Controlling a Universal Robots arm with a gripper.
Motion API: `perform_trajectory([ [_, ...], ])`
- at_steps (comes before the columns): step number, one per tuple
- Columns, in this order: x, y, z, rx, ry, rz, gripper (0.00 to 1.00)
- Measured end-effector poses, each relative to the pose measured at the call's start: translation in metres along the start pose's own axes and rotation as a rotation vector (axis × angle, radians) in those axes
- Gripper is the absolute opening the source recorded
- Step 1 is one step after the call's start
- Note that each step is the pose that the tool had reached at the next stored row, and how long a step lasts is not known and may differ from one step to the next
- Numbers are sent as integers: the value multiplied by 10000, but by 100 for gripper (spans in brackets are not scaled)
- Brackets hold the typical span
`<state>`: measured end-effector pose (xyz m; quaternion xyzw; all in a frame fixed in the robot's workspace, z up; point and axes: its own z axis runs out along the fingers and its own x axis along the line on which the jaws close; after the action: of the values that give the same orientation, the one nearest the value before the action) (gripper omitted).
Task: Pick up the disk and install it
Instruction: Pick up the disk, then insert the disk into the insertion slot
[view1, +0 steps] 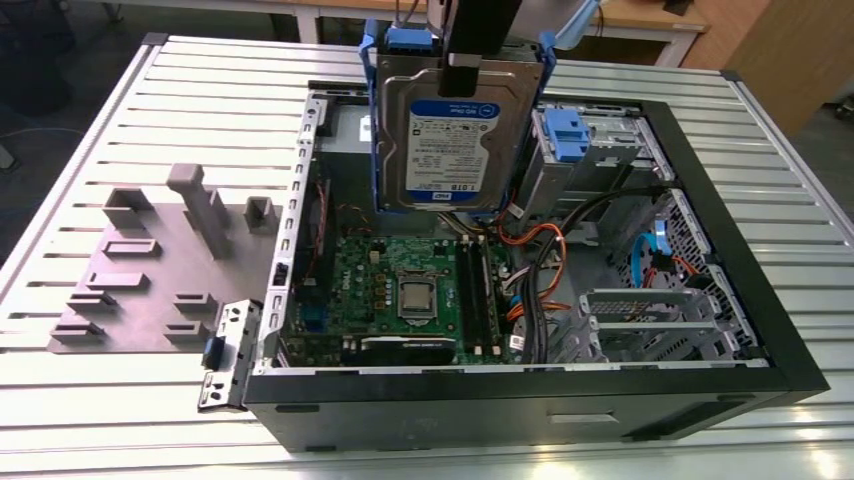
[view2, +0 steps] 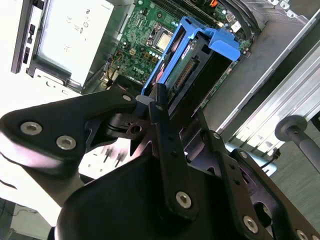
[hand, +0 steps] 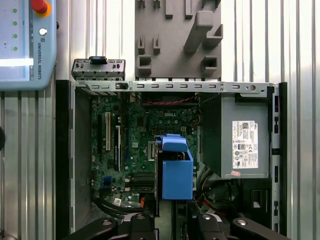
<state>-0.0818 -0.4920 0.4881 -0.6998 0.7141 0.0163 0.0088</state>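
Gripper (view1: 461, 85): clamped on the disk (view1: 447, 150), one black finger (view1: 461, 45) flat against the labelled face near its upper end, the other hidden behind the drive. Body cut off by the exterior view's upper edge.

Disk held upright, label toward the exterior camera, hanging over the open computer case (view1: 534, 400). Height above the board below impossible to judge.

From the exterior view's left:
- grey fixture plate (view1: 134, 275) on the slatted table (view1: 107, 440), just beside the case
- green motherboard (view1: 400, 290) on the case floor, far part visible below the drive
- smaller blue clip (view1: 567, 135) in a bay just right of the disk
- orange cables (view1: 527, 238) tangled lower down
- grey metal cage (view1: 654, 325) near the right wall

In the first wrist view, disk (hand: 176, 175) seen end-on: blue rail forward, silver body hidden.
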Motion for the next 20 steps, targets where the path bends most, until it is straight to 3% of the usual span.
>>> perform_trajectory([
  [4, 0, -13, 0, 1, -1, 0, 35],
  [9, -1, -78, -1, 0, 1, 0, 35],
  [20, 1, -82, -1, 0, 2, 0, 35],
])
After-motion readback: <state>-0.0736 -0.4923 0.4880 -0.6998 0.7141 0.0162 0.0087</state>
